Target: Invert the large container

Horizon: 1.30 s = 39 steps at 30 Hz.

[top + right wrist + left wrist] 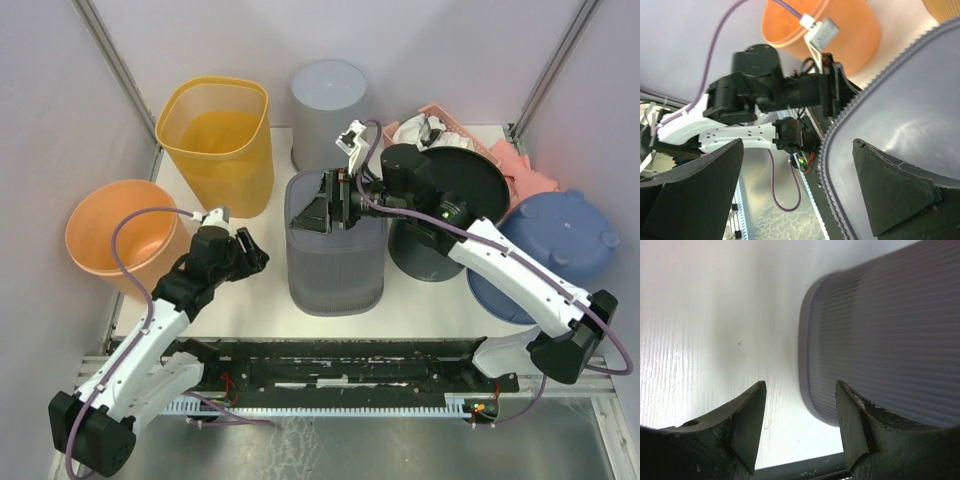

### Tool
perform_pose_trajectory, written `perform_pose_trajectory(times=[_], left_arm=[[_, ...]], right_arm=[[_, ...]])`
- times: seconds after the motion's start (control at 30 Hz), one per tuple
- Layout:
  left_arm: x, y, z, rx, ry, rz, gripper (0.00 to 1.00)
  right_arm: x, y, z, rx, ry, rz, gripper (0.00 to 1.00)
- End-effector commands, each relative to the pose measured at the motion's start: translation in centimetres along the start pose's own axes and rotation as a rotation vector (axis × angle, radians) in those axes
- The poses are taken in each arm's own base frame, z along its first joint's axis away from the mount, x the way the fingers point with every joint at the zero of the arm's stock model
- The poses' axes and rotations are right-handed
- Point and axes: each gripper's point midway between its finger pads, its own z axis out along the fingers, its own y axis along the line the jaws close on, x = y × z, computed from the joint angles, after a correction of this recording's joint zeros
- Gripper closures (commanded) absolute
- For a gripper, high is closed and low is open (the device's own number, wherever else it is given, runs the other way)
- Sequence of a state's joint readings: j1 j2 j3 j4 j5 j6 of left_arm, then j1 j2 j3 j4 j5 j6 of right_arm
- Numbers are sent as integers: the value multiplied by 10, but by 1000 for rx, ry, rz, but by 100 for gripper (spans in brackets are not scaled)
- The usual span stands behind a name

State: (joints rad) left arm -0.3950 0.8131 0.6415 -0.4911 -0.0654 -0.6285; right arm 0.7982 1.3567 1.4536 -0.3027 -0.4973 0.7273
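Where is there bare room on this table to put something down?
Bare table lies left of the ribbed grey container, between it and the orange bucket, though the left end effector hovers there. A narrow strip runs along the container's front, toward the near edge. Back and right are crowded: yellow bin, grey cylinder, black bin, blue tub.

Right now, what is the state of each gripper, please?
Left gripper: open, holding nothing.
Right gripper: open, astride the rim of the grey ribbed plastic container.

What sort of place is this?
Likely a robotics test booth: a left arm and right arm bolted along a white table, plain walls closing it in, and plastic tubs like the grey ribbed bin.
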Motion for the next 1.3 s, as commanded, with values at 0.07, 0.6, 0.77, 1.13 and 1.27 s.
perform_pose_trajectory(times=[0.07, 0.6, 0.77, 1.13, 1.27], left_arm=[[-24, -23, -24, 82, -63, -29, 35], [-146, -88, -101, 162, -290, 107, 18], [-193, -102, -95, 97, -359, 168, 12], [-279, -129, -58, -57, -401, 364, 1], [-291, -133, -45, -54, -389, 379, 1]], right_arm=[[-10, 4, -19, 61, 15, -145, 1], [88, -27, -133, 191, 343, -487, 1], [129, -36, -120, 132, 431, -422, 1], [56, -107, -19, 444, -14, -265, 1], [17, -116, 10, 516, -105, -272, 1]])
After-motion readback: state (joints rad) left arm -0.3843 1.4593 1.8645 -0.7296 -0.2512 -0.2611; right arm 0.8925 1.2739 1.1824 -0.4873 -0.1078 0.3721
